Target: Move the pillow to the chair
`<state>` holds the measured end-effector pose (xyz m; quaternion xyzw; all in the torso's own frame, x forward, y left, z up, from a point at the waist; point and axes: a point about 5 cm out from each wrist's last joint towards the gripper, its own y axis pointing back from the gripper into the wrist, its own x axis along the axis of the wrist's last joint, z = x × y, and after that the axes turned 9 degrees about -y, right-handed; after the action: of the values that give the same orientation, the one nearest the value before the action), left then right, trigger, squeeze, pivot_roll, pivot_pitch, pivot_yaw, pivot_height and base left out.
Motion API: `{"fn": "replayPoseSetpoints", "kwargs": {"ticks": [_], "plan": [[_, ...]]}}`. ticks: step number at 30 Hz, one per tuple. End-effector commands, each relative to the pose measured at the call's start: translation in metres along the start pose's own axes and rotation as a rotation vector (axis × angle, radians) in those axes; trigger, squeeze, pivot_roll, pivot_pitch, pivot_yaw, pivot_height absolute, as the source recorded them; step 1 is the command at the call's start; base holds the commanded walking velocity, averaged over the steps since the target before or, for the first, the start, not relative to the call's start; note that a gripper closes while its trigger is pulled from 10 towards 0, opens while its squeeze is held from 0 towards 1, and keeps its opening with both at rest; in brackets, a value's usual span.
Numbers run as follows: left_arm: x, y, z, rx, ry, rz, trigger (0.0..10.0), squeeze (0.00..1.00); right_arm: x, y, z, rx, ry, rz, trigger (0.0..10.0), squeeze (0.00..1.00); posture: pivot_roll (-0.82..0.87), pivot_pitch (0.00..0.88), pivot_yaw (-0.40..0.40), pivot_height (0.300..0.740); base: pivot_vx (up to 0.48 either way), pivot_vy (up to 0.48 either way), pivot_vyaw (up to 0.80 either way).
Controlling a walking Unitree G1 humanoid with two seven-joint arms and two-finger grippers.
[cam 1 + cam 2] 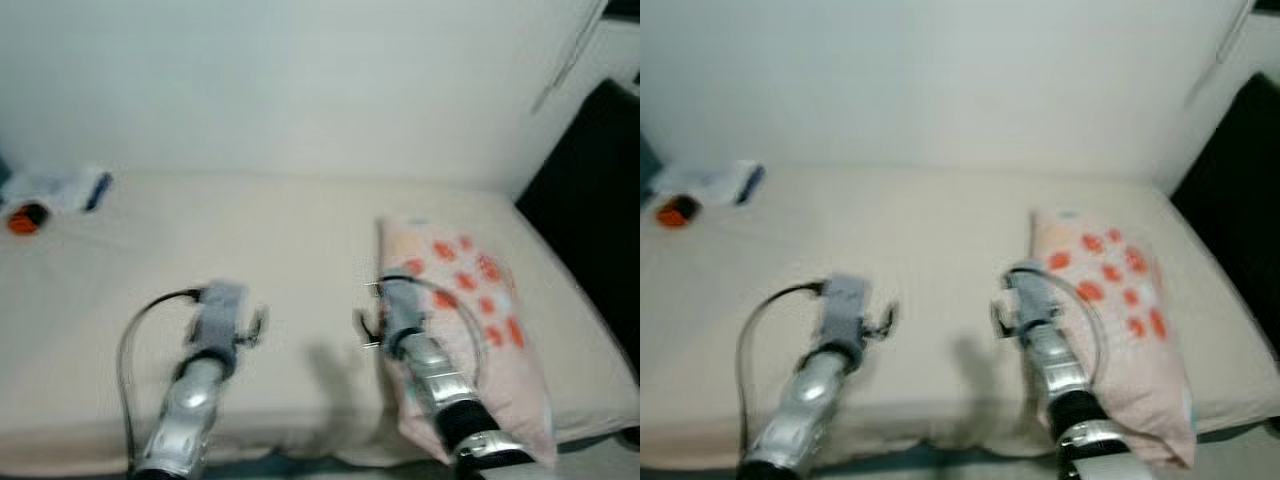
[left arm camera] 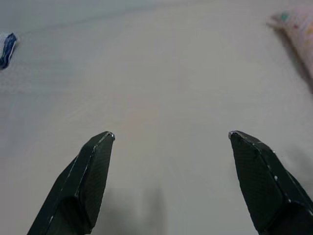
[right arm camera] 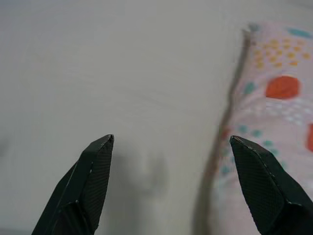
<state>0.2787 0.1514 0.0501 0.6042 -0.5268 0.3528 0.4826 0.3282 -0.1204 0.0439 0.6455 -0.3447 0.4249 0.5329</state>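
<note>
Now: pillow [image 1: 470,310] on beige bed [image 1: 250,260], white wall [image 1: 300,80] behind.

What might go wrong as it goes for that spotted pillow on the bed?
1. The right tool hangs open with one finger over the pillow edge and the other over bare bed; closing there may pinch sheet or only a thin bit of cover.
2. The left tool is open over bare bed, away from the pillow, so a one-sided lift could let the soft pillow sag and slip.
3. The head views are blurred, so aim may be off.
</note>
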Motion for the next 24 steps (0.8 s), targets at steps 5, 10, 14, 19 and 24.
{"fn": "replayPoseSetpoints", "kwargs": {"ticks": [5,10,14,19,24], "plan": [[0.0017,0.0005,0.0089,-0.015,0.001,0.002,10.0,0.00,-0.0098,0.0045,0.0139,-0.040,-0.009,-0.030,10.0,0.00,0.04,0.000,-0.102,0.702,0.000,0.000,0.00],[0.0014,0.0006,0.0070,-0.001,0.005,0.001,10.0,0.00,-0.0105,0.0044,0.0128,-0.038,-0.011,-0.032,10.0,0.00,0.05,0.000,-0.102,0.702,0.000,0.000,0.00],[0.0012,0.0003,0.0061,0.006,0.004,-0.002,10.0,0.00,-0.0105,0.0043,0.0117,-0.035,-0.009,-0.031,10.0,0.00,0.05,0.000,-0.102,0.702,0.000,0.000,0.00],[0.0008,0.0014,0.0065,0.006,-0.001,-0.004,10.0,0.00,-0.0115,0.0047,0.0111,-0.034,-0.008,-0.031,10.0,0.00,0.05,0.000,-0.101,0.702,0.000,0.000,0.00],[0.0006,0.0021,0.0072,-0.001,0.004,0.000,10.0,0.00,-0.0124,0.0049,0.0103,-0.033,-0.009,-0.031,10.0,0.00,0.05,0.000,-0.100,0.702,0.000,0.000,0.00]]}}
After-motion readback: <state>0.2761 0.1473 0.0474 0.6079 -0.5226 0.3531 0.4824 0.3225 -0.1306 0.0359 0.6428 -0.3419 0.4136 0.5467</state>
